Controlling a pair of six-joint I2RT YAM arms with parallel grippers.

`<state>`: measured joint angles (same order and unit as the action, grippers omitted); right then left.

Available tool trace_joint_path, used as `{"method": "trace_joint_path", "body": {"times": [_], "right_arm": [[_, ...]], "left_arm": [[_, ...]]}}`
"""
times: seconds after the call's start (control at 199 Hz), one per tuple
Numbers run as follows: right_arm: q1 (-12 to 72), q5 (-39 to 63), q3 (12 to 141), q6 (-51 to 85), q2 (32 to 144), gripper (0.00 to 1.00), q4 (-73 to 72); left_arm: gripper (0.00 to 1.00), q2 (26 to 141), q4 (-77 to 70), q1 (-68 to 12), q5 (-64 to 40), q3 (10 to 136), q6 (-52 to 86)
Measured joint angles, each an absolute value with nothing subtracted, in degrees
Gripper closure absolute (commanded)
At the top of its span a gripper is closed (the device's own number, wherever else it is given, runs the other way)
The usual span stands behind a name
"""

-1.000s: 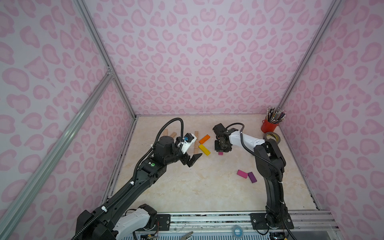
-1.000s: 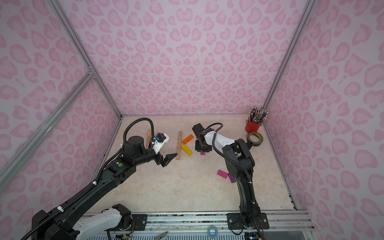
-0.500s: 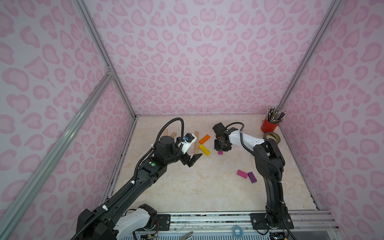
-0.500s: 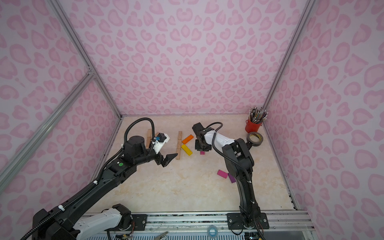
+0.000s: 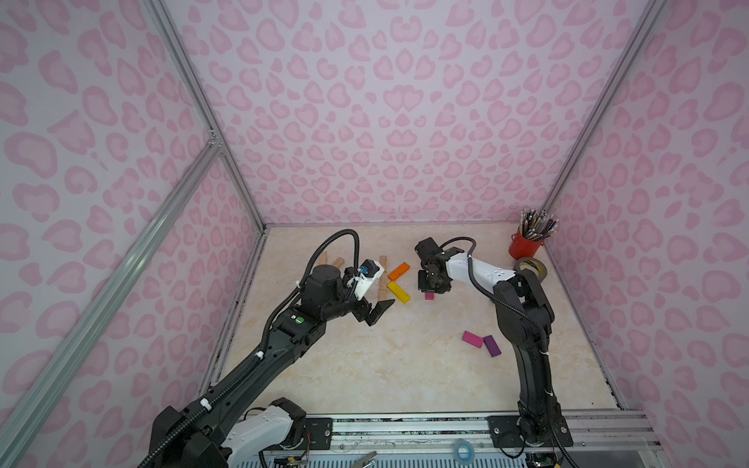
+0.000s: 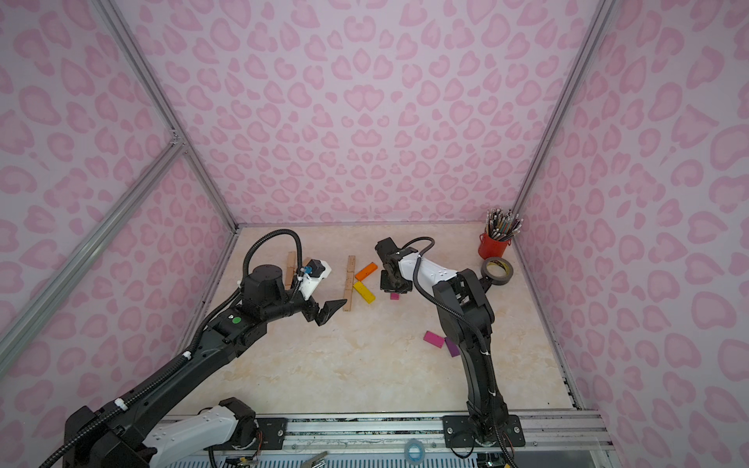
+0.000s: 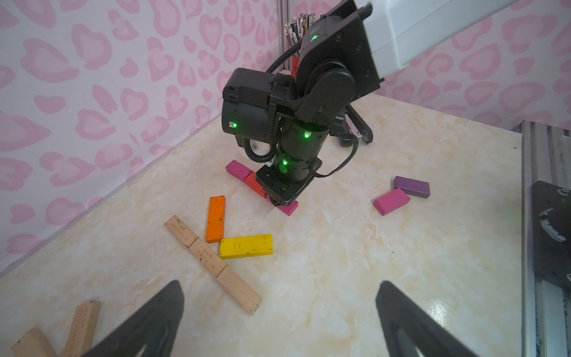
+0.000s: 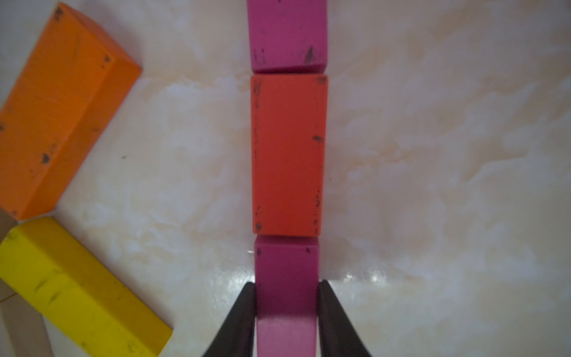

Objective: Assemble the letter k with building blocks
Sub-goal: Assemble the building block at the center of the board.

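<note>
The right pincer (image 8: 286, 295) stood clenched on the near magenta block (image 8: 286, 269), its dark fingers (image 8: 244, 309) pressed against the block's two long sides while the block lay flat on the table (image 5: 385, 364). That block butted end to end against a red block (image 8: 289, 154), and a far magenta block (image 8: 287, 34) touched the red one's other end — three bars in one straight line. Just beside this line, but apart from it, an orange block (image 7: 215, 218) and a yellow block (image 7: 246, 246) splayed away from each other, and their close ends met at a row of three plain wooden blocks (image 7: 213, 264) laid end to end. In both top views the right arm bent down over the coloured line and hid most of it. The left pincer (image 7: 279, 284) hung released above the table by the end of the wooden row nearest the robot's base, jaws spread wide with nothing between them. Two more plain wooden blocks (image 7: 83, 327) lay close together behind the left arm — whether stacked or only touching, I could not tell. A loose magenta block (image 5: 473, 339) and a purple block (image 5: 492, 345) lay just beside each other, well apart from the rest, near the right arm's upright link. A red cup of pencils (image 5: 525, 245) and a tape roll (image 5: 531, 268) sat in the far right corner.
</note>
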<state>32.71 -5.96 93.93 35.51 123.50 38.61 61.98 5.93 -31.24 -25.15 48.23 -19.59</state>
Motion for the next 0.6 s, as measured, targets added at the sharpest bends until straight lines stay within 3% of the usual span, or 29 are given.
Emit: {"method": "trace_joint_path", "body": {"times": [0.603], "right_arm": [[32.6, -6.0, 94.0, 36.4, 123.5, 0.67, 38.6]], "left_arm": [[0.01, 62.0, 5.9, -31.2, -25.1, 48.2, -19.6]]}}
